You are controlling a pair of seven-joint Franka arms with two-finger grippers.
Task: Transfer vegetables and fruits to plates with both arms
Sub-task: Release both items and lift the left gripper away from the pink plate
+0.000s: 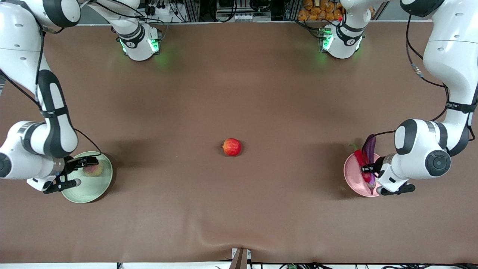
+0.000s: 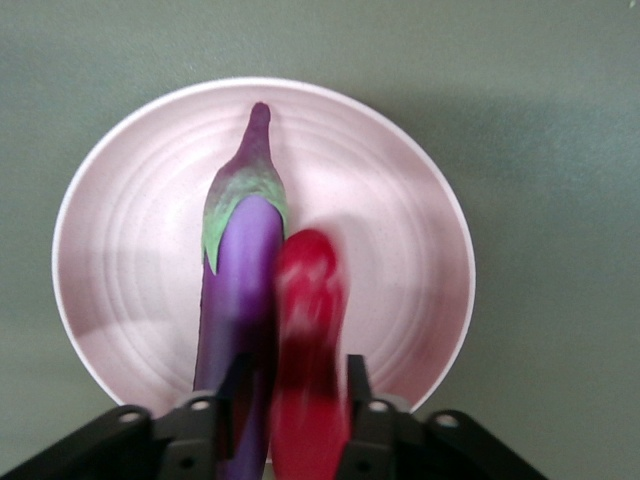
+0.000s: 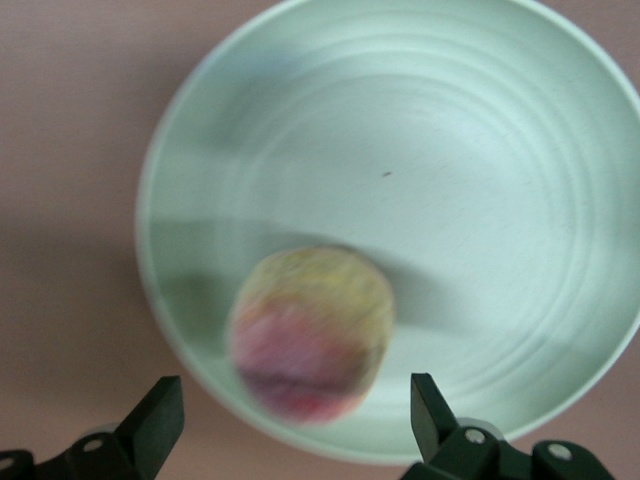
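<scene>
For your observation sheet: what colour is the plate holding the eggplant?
Pale pink plate; the eggplant is purple. Left wrist view shows it best.

We hold our right gripper (image 3: 290, 420) low with its fingers (image 3: 160, 425) spread wide apart. Our left gripper (image 2: 297, 400) also hangs low, its fingers (image 2: 357, 385) narrower, one to each side of what lies between them.

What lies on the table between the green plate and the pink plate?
Only the red apple, on bare table between the green plate and the pink plate, as the front view shows.
</scene>
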